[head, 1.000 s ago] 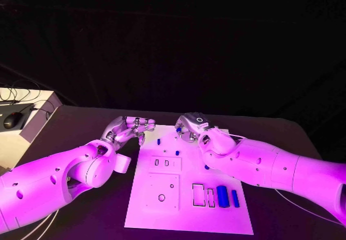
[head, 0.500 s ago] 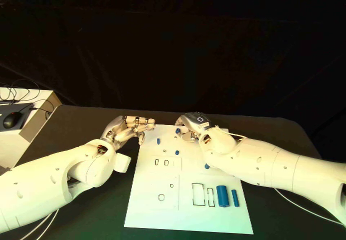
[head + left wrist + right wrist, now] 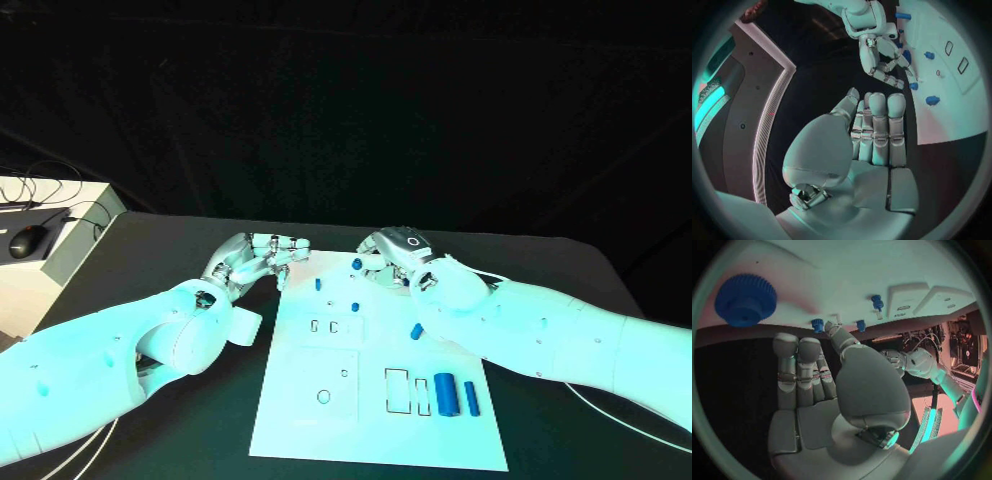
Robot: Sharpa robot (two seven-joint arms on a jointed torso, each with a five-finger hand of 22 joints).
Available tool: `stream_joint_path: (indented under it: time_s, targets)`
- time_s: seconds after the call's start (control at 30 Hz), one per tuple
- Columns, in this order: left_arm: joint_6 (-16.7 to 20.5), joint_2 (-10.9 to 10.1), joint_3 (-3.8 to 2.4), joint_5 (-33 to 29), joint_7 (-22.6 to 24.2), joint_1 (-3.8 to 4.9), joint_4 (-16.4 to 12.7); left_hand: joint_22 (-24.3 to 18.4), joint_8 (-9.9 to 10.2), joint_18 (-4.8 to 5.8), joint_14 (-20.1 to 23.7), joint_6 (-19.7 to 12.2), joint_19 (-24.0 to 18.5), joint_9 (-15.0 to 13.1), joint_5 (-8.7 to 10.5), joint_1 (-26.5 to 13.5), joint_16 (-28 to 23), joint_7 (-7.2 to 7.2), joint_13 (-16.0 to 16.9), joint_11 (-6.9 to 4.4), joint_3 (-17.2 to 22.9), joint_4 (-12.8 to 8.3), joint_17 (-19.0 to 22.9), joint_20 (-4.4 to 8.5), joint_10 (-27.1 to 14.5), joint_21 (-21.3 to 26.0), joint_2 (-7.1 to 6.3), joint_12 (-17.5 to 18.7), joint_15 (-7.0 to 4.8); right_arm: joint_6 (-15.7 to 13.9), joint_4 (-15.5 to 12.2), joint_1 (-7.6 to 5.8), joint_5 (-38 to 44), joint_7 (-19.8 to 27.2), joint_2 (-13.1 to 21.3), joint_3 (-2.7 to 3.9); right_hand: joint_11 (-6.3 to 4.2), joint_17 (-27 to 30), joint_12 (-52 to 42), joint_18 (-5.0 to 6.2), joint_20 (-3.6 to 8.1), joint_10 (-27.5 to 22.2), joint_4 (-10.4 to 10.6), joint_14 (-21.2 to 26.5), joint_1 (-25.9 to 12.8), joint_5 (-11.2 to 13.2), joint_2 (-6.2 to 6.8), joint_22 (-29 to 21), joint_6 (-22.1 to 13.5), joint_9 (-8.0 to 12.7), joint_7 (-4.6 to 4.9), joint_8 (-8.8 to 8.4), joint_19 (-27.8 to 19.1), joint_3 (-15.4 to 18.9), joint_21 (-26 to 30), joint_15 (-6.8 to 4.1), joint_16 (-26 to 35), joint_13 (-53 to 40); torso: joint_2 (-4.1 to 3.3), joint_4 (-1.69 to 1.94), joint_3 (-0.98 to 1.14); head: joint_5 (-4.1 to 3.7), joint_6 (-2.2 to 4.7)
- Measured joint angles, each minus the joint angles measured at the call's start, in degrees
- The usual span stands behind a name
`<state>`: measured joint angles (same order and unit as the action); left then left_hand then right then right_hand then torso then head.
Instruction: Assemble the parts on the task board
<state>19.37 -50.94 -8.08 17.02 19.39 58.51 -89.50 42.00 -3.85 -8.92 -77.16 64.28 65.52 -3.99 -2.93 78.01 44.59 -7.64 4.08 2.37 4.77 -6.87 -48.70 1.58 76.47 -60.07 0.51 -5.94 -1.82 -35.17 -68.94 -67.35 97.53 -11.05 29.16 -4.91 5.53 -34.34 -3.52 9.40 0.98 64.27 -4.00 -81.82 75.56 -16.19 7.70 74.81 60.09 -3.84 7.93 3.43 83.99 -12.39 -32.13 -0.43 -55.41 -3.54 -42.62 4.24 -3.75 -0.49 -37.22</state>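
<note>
Black tabletop (image 3: 159, 250) fills the scene under a dark backdrop, with a white rectangular task board (image 3: 378, 420) lying in the middle, running from near to far.

Nearest on the board, two rectangular outlined slots (image 3: 405, 390) stand empty, and just to their right lie two long blue bar parts (image 3: 457, 394) side by side. Farther on, a small blue part (image 3: 417, 330) lies beside the right arm. Beyond it, small blue peg parts (image 3: 317, 284) stand near the board's far end.

At the far left corner, the left silver hand (image 3: 260, 256) hovers off the board's edge, fingers straight, close together, holding nothing. At the far edge, the right silver hand (image 3: 392, 255) has fingers curled, a blue part (image 3: 356, 264) at its fingertips; whether it grips it I cannot tell. A blue toothed gear (image 3: 746, 299) lies on the board.

Far left, a white box (image 3: 43, 235) carries a black mouse (image 3: 25, 240).
</note>
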Motion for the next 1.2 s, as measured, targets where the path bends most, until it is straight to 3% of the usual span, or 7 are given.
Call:
stream_joint_path:
  time_s: [0.1, 0.3, 0.37, 0.5, 0.63, 0.8, 1.2]
  targets:
    - [0.0, 0.0, 0.0, 0.0, 0.0, 0.0, 0.2, 0.0, 0.0, 0.0, 0.0, 0.0, 0.0, 0.0, 0.0, 0.0, 0.0, 0.0, 0.0, 0.0, 0.0, 0.0, 0.0, 0.0, 0.0, 0.0, 0.0, 0.0, 0.0, 0.0, -2.8, -0.15, -0.9, 0.2, 2.8, 0.41, -1.0, -0.3, 0.0, 0.07, 0.17, 4.7, -0.4, -0.4, 0.0, -1.3, 0.0, 0.1, 1.0, 0.0, 0.17, 0.0, -0.1, -1.7, -3.3, -0.67, -0.8, -0.2, 0.09, -0.15, 0.07, 0.02, 0.09]
    - [-0.1, 0.0, 0.0, 0.0, 0.1, -0.01, 0.7, 0.1, 0.0, 0.0, 0.0, 0.0, 0.0, 0.0, 0.0, 0.0, 0.0, 0.0, 0.0, 0.0, 0.0, 0.0, 0.0, 0.0, 0.0, 0.0, 0.0, 0.0, 0.0, 0.7, -8.8, -0.91, -4.3, 0.7, 9.1, 1.07, -0.89, -1.4, -2.9, -1.16, 2.03, 6.7, -1.5, 0.0, 0.0, -2.0, 0.0, 0.1, 0.9, 0.0, 0.28, 0.0, -0.3, -1.1, -7.5, -2.48, -1.8, -3.2, 0.36, -0.73, 0.33, 0.15, 0.33]
    - [-0.2, 0.0, 0.0, 0.0, 0.1, -0.01, 0.9, 0.1, 0.0, 0.0, 0.0, 0.0, 0.0, 0.0, 0.0, 0.0, 0.0, 0.0, 0.0, 0.0, 0.0, 0.0, 0.0, 0.0, 0.0, 0.0, 0.0, 0.0, 0.0, 1.4, -9.8, -1.16, -5.6, 0.8, 10.6, 1.16, -0.99, -1.8, -9.5, -2.4, 3.34, 6.8, -1.7, -0.1, 0.0, -2.8, -0.01, 0.1, 0.7, -0.1, 0.23, 0.56, -0.2, 2.5, -8.5, -3.38, -2.0, -10.9, 0.45, -0.97, 0.43, 0.15, 0.38]
    - [-0.5, 0.1, 0.0, 0.0, 0.2, -0.02, 1.3, 0.1, 0.0, -0.01, 0.0, 0.0, 0.0, 0.0, 0.0, 0.0, 0.0, 0.0, 0.0, 0.0, 0.0, 0.0, 0.0, 0.0, 0.0, 0.0, 0.0, 0.0, 0.0, 3.7, -10.5, -1.38, -8.3, 0.9, 12.9, 1.24, -4.06, -3.6, -33.6, -2.5, 3.94, 2.4, -1.1, 0.3, 0.7, -3.1, -0.69, 0.1, -1.0, -0.1, 0.27, 0.72, -0.1, 6.5, -13.4, -3.67, -3.6, -38.3, 0.6, -1.24, 0.57, 0.27, 0.42]
    - [-0.7, 0.2, 0.0, 0.0, 0.3, -0.03, 1.6, -0.1, 0.0, 0.0, 0.0, 0.0, 0.0, 0.0, 0.0, 0.0, 0.0, 0.01, 0.0, 0.0, 0.0, 0.0, 0.1, 0.0, 0.0, 0.0, 0.0, 0.0, 0.0, 6.5, -10.4, -1.46, -11.1, 1.0, 14.1, 1.28, -3.74, -9.3, -46.2, -3.01, 3.17, -1.2, -0.3, 0.3, 0.2, -3.8, -1.15, 0.1, -2.2, -0.1, 0.64, 0.72, 0.1, 7.9, -20.0, -2.63, -8.1, -52.2, 0.67, -1.37, 0.79, 0.41, 0.42]
    - [-0.9, 0.3, 0.01, 0.0, 0.5, -0.04, 1.8, -0.5, 0.0, 0.0, 0.0, -0.4, 0.0, 0.0, 0.0, 0.0, 0.0, -0.02, 0.0, 0.0, 0.0, 0.0, 0.1, 0.0, 0.0, 0.3, 0.0, 0.0, 0.0, 9.0, -9.4, -1.47, -13.3, 1.0, 14.4, 1.29, -2.54, -18.5, -57.8, -3.34, 2.26, 2.7, 0.3, -0.1, 0.2, -2.4, -1.14, 0.1, -2.5, -0.1, 0.47, 0.72, -0.2, 8.4, -29.5, -1.88, -14.2, -63.1, 0.7, -1.4, 0.84, 0.37, 0.37]
    - [-1.2, 0.5, 0.02, 0.0, 0.6, -0.09, 2.1, -0.5, 0.0, -0.01, 0.0, -0.6, 0.0, 0.0, 0.0, 0.0, 0.0, -0.21, 0.0, 0.21, 0.0, 0.0, 0.1, 0.0, -0.2, 0.3, 0.0, 0.0, 0.0, 11.8, -6.0, -1.51, -15.7, 0.8, 11.9, 1.31, -2.1, -22.8, -61.4, -3.73, 1.75, 4.8, 1.5, -0.4, 0.1, -3.4, -0.65, 0.1, -2.7, -0.1, 0.34, 0.72, -0.1, 8.2, -34.1, -1.61, -15.3, -67.0, 0.67, -1.4, 0.73, 0.04, 0.16]
